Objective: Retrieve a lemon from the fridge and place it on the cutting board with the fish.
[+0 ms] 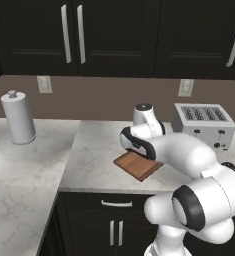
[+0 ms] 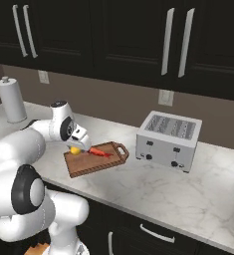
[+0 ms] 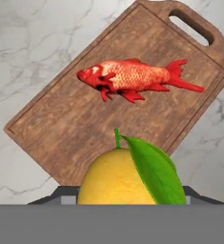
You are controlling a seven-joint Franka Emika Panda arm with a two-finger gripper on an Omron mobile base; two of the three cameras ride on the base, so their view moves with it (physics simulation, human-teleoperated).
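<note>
Holding the lemon [image 3: 127, 178] between the jaws of the gripper [image 2: 77, 147], closed across its widest middle, just above the near end of the cutting board [image 3: 85, 128]. Beyond the jaws, the fish [image 3: 132, 76] lying on the board, apart from the fruit. Likely light, firm and round with a waxy skin, so prone to slipping or rolling; best gripped across the belly, clear of the leaf, and released low on bare wood.
</note>
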